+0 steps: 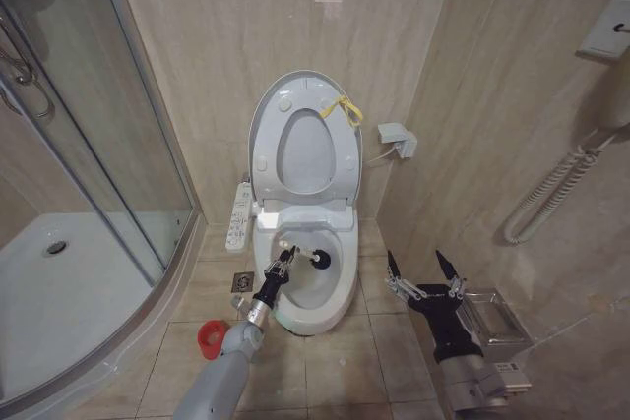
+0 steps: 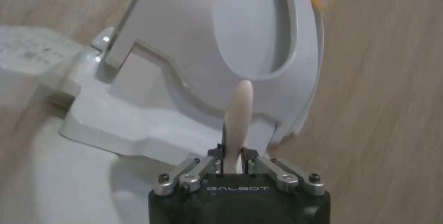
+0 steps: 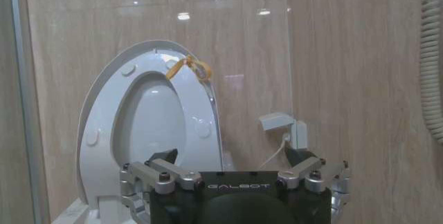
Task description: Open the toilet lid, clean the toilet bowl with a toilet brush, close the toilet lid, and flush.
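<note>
The toilet lid (image 1: pixel 295 81) stands raised against the wall with the seat ring (image 1: pixel 340 169) up in front of it, a yellow ribbon (image 1: pixel 346 110) on its edge. Below lies the white toilet bowl (image 1: pixel 317 294), uncovered. My left gripper (image 1: pixel 283 265) reaches over the bowl's left rim, shut on the toilet brush (image 1: pixel 321 261), whose dark head is inside the bowl. In the left wrist view the left gripper (image 2: pixel 233 154) clamps the white handle (image 2: pixel 237 115). My right gripper (image 1: pixel 425 272) hangs open right of the toilet; the right wrist view shows it (image 3: pixel 232 159) facing the lid (image 3: pixel 104 105).
A small red holder cup (image 1: pixel 210 336) sits on the floor left of the toilet. The glass shower enclosure (image 1: pixel 89 243) fills the left side. A metal box (image 1: pixel 492 317) stands by the right wall, under a coiled hose (image 1: pixel 546 194). A control panel (image 1: pixel 239 213) hangs beside the bowl.
</note>
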Controlling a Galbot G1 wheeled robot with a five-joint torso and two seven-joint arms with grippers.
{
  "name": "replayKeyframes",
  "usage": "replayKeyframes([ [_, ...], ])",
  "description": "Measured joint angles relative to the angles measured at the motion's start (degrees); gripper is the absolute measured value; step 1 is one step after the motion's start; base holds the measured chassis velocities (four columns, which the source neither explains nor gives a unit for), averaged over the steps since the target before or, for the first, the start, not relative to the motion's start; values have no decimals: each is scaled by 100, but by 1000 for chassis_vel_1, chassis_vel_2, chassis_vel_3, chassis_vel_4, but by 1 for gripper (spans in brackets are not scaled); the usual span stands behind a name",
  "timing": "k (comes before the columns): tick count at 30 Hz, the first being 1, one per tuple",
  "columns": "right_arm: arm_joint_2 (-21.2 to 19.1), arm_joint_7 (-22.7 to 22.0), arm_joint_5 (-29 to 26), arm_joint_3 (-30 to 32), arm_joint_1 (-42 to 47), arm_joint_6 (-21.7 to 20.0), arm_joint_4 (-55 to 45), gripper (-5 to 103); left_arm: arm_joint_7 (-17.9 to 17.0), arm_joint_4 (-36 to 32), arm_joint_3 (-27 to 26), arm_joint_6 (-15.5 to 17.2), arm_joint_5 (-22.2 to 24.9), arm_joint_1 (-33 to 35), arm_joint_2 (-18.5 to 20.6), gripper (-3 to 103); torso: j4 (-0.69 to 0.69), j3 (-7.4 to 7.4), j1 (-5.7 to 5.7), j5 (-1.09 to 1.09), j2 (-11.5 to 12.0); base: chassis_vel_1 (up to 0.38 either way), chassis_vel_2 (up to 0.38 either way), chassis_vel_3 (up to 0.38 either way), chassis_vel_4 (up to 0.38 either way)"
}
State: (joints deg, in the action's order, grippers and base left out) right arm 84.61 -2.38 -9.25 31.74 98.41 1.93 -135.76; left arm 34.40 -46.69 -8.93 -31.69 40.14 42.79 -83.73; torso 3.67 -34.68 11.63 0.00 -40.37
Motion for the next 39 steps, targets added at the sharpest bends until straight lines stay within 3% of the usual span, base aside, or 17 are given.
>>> replayKeyframes([
  [1,0,0,0,0,0,0,0,100,-221,82,-71,-111,-534,-39,-8,16,-1,0,0,0,0,0,0,0,0],
  [2,0,0,0,0,0,0,0,100,-221,82,-71,-111,-534,-39,-8,16,-1,0,0,0,0,0,0,0,0],
  [5,0,0,0,0,0,0,0,100,-584,174,-157,-368,-1374,-112,-66,16,-2,0,0,0,0,0,0,0,0],
  [10,0,0,0,0,0,0,0,100,-664,212,-162,-454,-1482,-190,-148,16,2,0,0,0,0,0,0,0,0],
  [12,0,0,0,0,0,0,0,100,-553,43,-54,-314,-889,-158,-157,15,2,-1,0,0,0,0,0,0,0],
  [13,0,0,0,0,0,0,0,100,-553,43,-54,-314,-889,-158,-157,15,2,-1,0,0,0,0,0,0,0],
  [16,0,0,0,0,0,0,0,100,-238,-487,168,211,436,57,-98,15,0,-1,0,0,0,0,0,0,0],
  [17,0,0,0,0,0,0,0,100,-238,-487,168,211,436,57,-98,15,0,-1,0,0,0,0,0,0,0],
  [20,0,0,0,0,0,0,0,100,-158,-807,233,512,1007,238,-61,15,-1,-1,0,0,0,0,0,0,0],
  [22,0,0,0,0,0,0,0,100,-171,-813,226,519,995,263,-51,15,-1,-1,0,0,0,0,0,0,0],
  [24,0,0,0,0,0,0,0,100,-181,-674,181,402,733,256,-28,15,0,0,0,0,0,0,0,0,0],
  [25,0,0,0,0,0,0,0,100,-192,-513,120,256,351,222,-14,15,-1,-1,0,0,0,0,0,0,0],
  [26,0,0,0,0,0,0,0,100,-192,-513,120,256,351,222,-14,15,-1,-1,0,0,0,0,0,0,0],
  [29,0,0,0,0,0,0,0,100,-387,-222,-94,-107,-878,116,-15,15,0,0,0,0,0,0,0,0,0],
  [33,0,0,0,0,0,0,0,100,-688,-115,-201,-340,-1693,50,-24,15,1,-1,0,-1,0,0,0,0,0],
  [36,0,0,0,0,0,0,0,100,-764,-181,-183,-370,-1758,45,-6,15,1,-1,0,-2,0,0,0,0,0],
  [39,0,0,0,0,0,0,0,100,-749,-653,30,-116,-832,146,51,15,0,-1,1,-1,0,0,0,0,0],
])
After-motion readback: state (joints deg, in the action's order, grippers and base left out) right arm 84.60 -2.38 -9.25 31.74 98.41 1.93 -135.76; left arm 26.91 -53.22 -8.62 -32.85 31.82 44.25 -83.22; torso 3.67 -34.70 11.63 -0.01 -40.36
